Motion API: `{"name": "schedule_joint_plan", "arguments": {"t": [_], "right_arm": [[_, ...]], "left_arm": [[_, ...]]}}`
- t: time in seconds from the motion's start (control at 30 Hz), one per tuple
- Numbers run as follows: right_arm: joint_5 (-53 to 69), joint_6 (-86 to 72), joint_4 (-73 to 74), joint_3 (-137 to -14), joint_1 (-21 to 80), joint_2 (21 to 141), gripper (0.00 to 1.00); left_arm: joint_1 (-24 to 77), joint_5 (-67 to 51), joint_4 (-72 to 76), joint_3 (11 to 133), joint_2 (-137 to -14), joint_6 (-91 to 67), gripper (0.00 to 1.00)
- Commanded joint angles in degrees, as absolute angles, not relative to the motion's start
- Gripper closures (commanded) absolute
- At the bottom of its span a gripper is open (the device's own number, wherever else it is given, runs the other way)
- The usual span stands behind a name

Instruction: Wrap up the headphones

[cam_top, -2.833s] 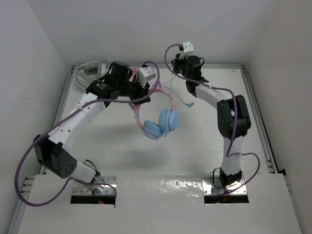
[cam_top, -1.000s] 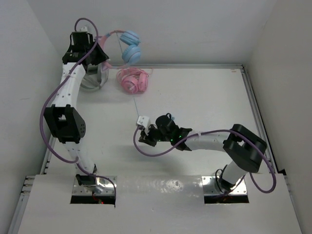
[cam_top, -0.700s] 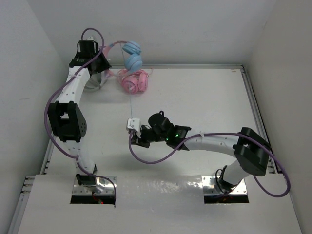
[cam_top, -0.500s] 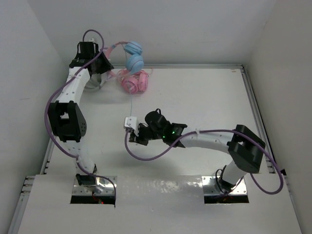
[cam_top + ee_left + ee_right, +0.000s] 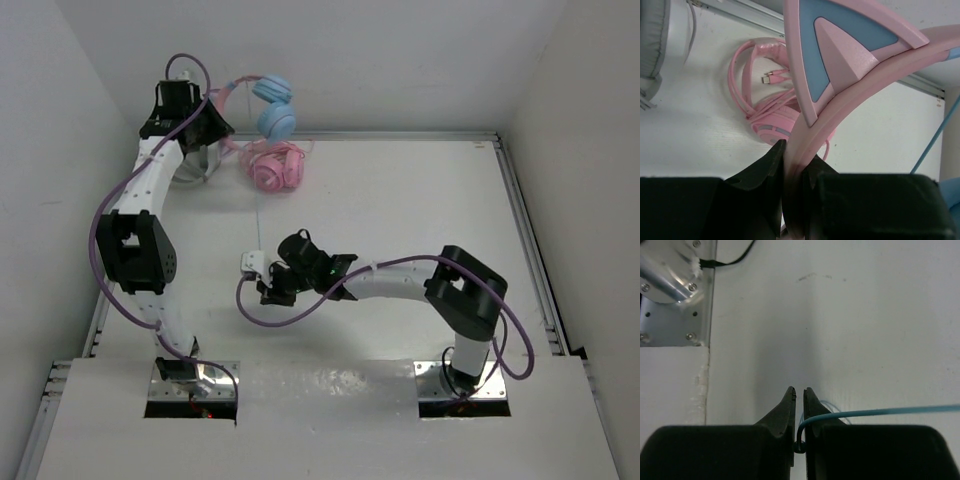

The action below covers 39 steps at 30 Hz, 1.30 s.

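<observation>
White walls enclose a white table (image 5: pixel 430 220), bounded at the rear by a metal rail.

**Position of the work piece.** The headphones (image 5: pixel 276 120) hang clear of the table at the rear left, close to the back wall. The two light-blue cups sit one above the other. Directly below them the all-pink headphones (image 5: pixel 272 168) lie on the surface, and the grey-white headphones (image 5: pixel 192 165) lie further left.

**Gripper state.**
- The left gripper (image 5: pixel 792 150) is clamped on the pink headband, just beside a cat ear (image 5: pixel 840 47).
- The right gripper (image 5: pixel 798 390) is low over the table, well apart from the cups. Its jaws are closed on the thin blue cable (image 5: pixel 880 411), which runs out to one side. The plug end is not visible.

**Handling properties (judgement).**
- The set appears light, and one arm carries it without visible sag.
- The headband looks like stiff, slightly springy plastic. It is the soundest place to hold the body, near the crown where the jaws sit now.
- The cups probably pivot and may swing when the arm moves.
- The cable is limp and smooth, so expect it to slide through closed jaws. That suits feeding it out while winding.
- Avoid sharp pulls, since the point where the cable enters the cup is likely the weakest.
- Wind around the headband or the gathered cups, keeping light tension.
</observation>
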<state>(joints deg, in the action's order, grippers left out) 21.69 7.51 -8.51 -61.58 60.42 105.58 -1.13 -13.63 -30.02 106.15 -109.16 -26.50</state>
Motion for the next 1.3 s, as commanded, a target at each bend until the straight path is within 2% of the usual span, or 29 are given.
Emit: {"name": "schedule_joint_plan", "arguments": {"t": [0.0, 0.17, 0.3, 0.43, 0.6, 0.83, 1.0, 1.27], "right_arm": [[24.0, 7.7, -11.2, -61.2, 61.8, 98.4, 1.0], [22.2, 8.4, -9.0, -58.9, 63.4, 88.1, 1.0], [13.1, 9.9, -6.9, -56.0, 63.3, 78.2, 1.0], [-6.2, 12.7, -2.4, -56.4, 61.9, 72.3, 1.0], [-18.8, 12.3, 2.0, -56.2, 56.1, 68.6, 1.0], [-36.5, 20.4, 3.6, -54.1, 48.6, 65.8, 1.0], [-36.7, 22.6, 0.5, -52.3, 41.2, 65.2, 1.0], [-26.4, 18.0, -6.1, -55.0, 30.3, 70.4, 1.0]], "left_arm": [[-0.9, -10.0, -21.5, 105.8, -107.1, -27.0, 1.0], [4.9, 2.8, -19.6, 104.5, -108.8, -16.0, 1.0], [11.6, 11.2, -13.6, 98.3, -106.4, -3.0, 1.0], [15.3, 11.8, -11.5, 94.3, -104.2, 13.1, 1.0], [23.0, 15.5, -12.3, 88.3, -101.8, 31.2, 1.0], [27.6, 11.0, -14.2, 79.8, -97.1, 40.3, 1.0], [29.6, 8.5, -18.8, 78.8, -96.2, 40.1, 1.0], [30.6, 5.2, -23.9, 76.5, -90.8, 38.6, 1.0]]}}
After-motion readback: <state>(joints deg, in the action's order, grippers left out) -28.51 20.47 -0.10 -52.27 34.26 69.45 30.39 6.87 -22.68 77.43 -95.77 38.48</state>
